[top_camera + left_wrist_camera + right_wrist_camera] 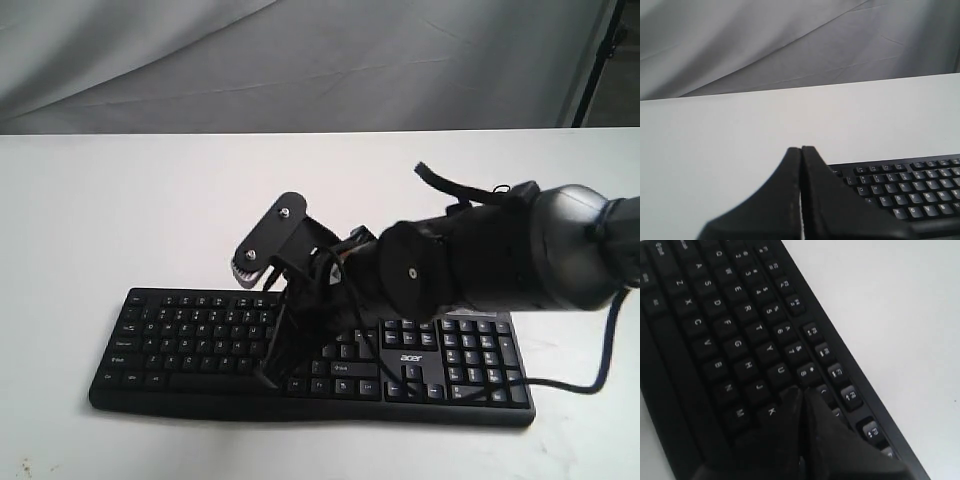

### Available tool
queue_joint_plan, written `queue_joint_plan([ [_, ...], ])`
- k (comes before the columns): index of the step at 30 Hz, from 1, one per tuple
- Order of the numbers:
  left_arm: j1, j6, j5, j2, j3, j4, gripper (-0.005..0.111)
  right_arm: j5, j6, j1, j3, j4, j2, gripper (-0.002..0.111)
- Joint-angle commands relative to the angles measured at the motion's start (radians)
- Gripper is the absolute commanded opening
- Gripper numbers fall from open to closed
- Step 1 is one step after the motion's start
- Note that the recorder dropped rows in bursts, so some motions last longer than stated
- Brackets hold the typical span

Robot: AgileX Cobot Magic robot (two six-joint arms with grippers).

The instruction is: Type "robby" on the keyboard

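Exterior: keyboard (200,340) flat on white surface (100,200), right hand (270,372) over its middle.
Left wrist: left hand (801,152) pinched together, empty, near keyboard corner.
Right wrist: right hand pinched together, empty, by K key (771,411).
Judged rigid, light plastic, may slide; press keycaps from above, no grasping.

Exterior view high before the keyboard (200,340); right wrist view close over it (left one farther, low).
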State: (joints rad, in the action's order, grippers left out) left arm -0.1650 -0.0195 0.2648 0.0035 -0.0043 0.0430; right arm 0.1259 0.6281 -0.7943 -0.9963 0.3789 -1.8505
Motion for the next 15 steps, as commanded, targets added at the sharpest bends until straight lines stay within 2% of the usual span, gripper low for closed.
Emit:
queue_joint_plan([
  [1,-0.006,-0.003,-0.007,-0.003,0.004,0.005,0.0,-0.082,0.025,0.006,0.06,0.01,0.005,0.0],
  [6,-0.006,-0.003,-0.007,-0.003,0.004,0.005,0.0,-0.138,0.026,0.006,0.062,0.006,-0.033,0.0],
  [15,-0.006,-0.003,-0.007,-0.003,0.004,0.005,0.0,-0.12,0.029,0.006,0.021,-0.009,-0.072,0.0],
])
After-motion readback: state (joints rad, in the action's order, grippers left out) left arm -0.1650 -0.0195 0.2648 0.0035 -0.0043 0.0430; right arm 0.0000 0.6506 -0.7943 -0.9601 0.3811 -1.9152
